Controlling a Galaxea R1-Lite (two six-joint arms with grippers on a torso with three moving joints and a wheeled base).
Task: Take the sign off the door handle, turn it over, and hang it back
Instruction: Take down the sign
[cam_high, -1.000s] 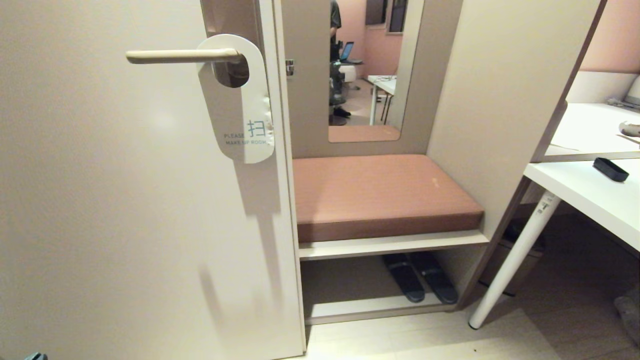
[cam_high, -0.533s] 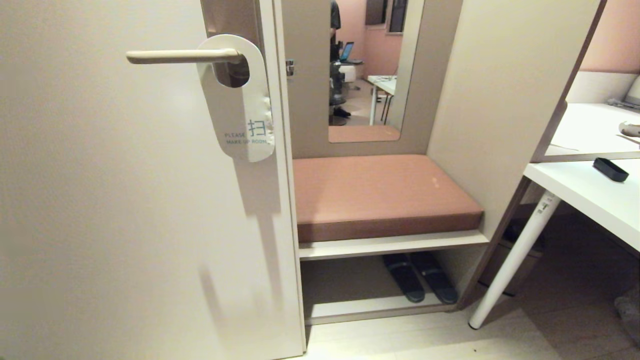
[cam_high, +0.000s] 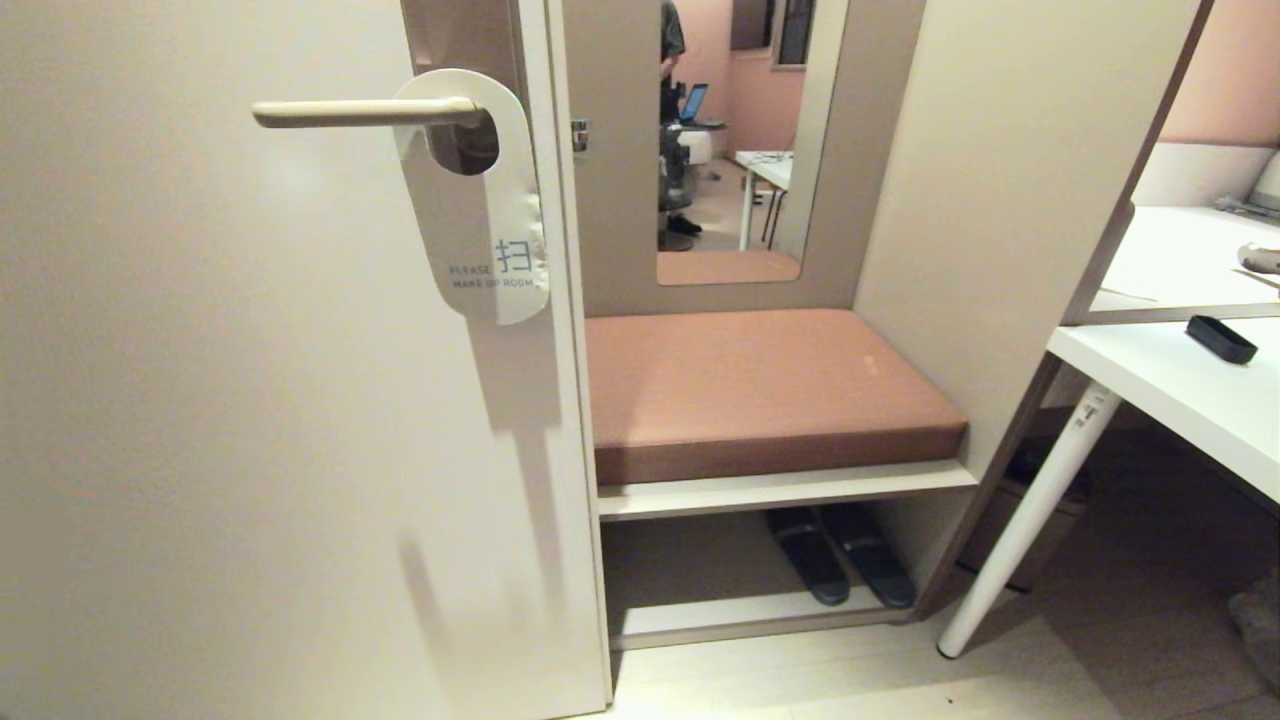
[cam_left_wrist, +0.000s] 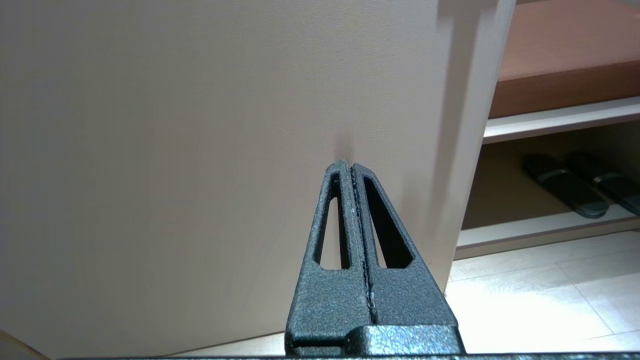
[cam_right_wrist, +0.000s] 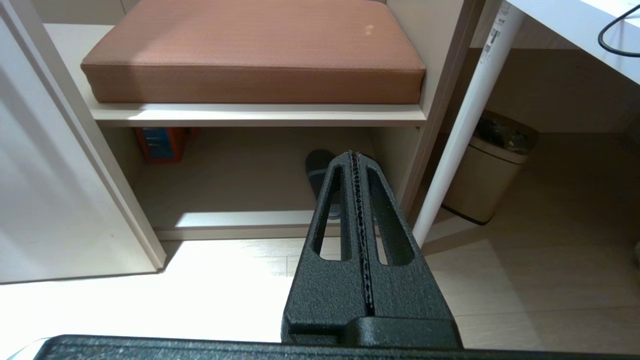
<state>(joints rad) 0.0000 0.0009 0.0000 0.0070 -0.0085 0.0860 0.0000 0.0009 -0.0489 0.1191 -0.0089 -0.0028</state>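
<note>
1. Overhead, the flat white card sign (cam_high: 478, 210) reading "MAKE UP ROOM" hangs on the slim cream lever door handle (cam_high: 365, 112); whether it has been flipped yet cannot be told.
2. Left gripper (cam_left_wrist: 352, 170), clenched and empty, faces the beige door (cam_left_wrist: 200, 125).
3. Right gripper (cam_right_wrist: 354, 157), clenched and empty, sits low near the brown cushion (cam_right_wrist: 250, 50).

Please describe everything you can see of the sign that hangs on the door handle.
The sign is a flat white card with rounded ends. Its round hole sits over the door handle, so it hangs against the door near the door's edge, slightly tilted. The white face is outward, with pale blue print "PLEASE MAKE UP ROOM" and a character near the lower end. Its right edge looks a little worn. No gripper touches it.
</note>
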